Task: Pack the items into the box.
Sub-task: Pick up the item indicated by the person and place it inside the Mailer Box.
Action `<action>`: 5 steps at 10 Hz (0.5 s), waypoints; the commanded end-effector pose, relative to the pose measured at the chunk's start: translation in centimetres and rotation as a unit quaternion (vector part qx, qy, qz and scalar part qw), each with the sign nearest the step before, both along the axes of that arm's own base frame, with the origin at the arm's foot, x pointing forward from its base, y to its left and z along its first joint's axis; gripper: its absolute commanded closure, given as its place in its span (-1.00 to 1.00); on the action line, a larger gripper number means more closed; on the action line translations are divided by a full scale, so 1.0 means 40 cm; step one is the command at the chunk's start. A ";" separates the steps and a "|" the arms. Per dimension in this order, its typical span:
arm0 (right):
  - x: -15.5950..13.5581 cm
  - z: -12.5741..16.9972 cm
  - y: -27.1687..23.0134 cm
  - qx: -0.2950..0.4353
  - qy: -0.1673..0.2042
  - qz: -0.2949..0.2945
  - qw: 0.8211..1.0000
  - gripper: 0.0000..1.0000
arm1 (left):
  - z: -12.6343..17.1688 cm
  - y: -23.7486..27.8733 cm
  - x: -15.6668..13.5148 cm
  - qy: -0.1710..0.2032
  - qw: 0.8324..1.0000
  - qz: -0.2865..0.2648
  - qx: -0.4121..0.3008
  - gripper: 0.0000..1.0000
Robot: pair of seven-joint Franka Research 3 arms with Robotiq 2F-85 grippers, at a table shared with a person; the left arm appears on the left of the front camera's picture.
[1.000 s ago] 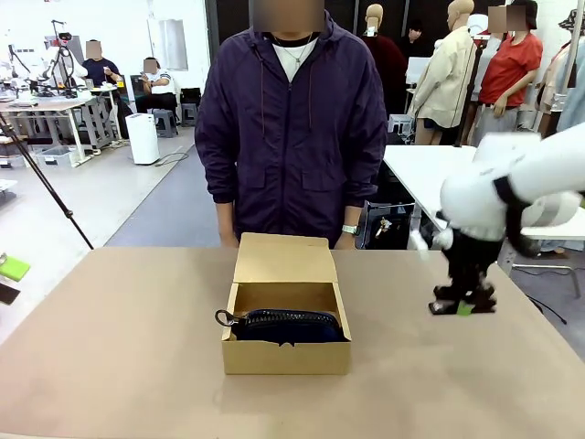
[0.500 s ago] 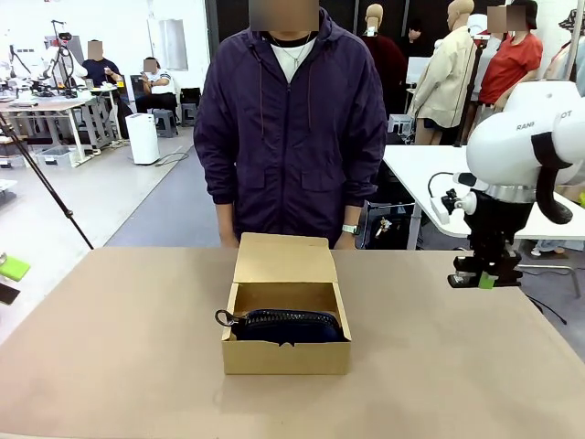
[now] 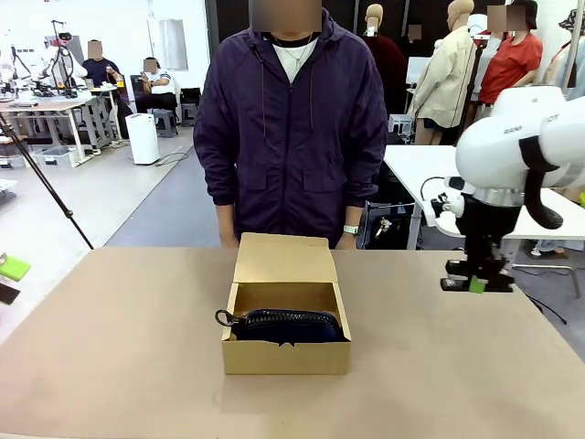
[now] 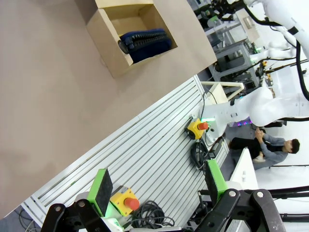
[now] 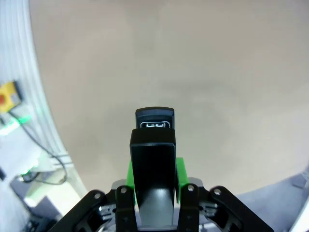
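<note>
Being pinched by the right gripper (image 3: 475,285), the black stapler (image 5: 153,145) hangs well right of the open cardboard box (image 3: 286,357) holding the navy pouch (image 3: 292,325); carriage over its opening is judged next, with the left gripper (image 4: 159,186) spread wide, empty.

Faint lettering on right arm (image 3: 508,151), unreadable

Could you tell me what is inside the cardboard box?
A dark navy pouch lies inside the box, its ring loop at the left wall. Anything beneath it is covered.
</note>
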State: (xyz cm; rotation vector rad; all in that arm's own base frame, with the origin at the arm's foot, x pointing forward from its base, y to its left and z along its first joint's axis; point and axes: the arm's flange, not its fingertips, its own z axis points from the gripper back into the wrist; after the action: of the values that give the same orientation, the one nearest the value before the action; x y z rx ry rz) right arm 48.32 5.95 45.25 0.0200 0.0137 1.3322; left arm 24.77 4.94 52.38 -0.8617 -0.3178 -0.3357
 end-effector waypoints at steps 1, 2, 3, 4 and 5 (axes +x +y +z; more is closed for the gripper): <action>0.099 0.041 0.203 0.018 -0.003 0.001 1.000 1.00 | -0.004 0.006 -0.003 -0.006 1.000 -0.004 0.002 -1.00; 0.127 0.048 0.297 0.031 -0.010 0.020 0.999 1.00 | -0.004 0.006 -0.003 -0.006 1.000 -0.004 0.002 -1.00; 0.150 0.053 0.386 0.032 -0.007 0.012 0.999 1.00 | -0.004 0.006 -0.003 -0.006 1.000 -0.004 0.002 -1.00; 0.162 0.053 0.487 0.033 0.002 0.025 0.999 1.00 | -0.004 0.006 -0.003 -0.006 1.000 -0.004 0.002 -1.00; 0.160 0.055 0.571 0.045 -0.001 0.041 0.998 1.00 | -0.004 0.006 -0.003 -0.006 1.000 -0.004 0.002 -1.00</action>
State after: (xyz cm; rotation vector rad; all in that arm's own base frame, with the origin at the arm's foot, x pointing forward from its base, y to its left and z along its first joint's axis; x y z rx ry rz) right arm 53.38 27.66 46.82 0.0885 -0.0643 1.4184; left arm 24.78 4.93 52.37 -0.8614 -0.3176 -0.3358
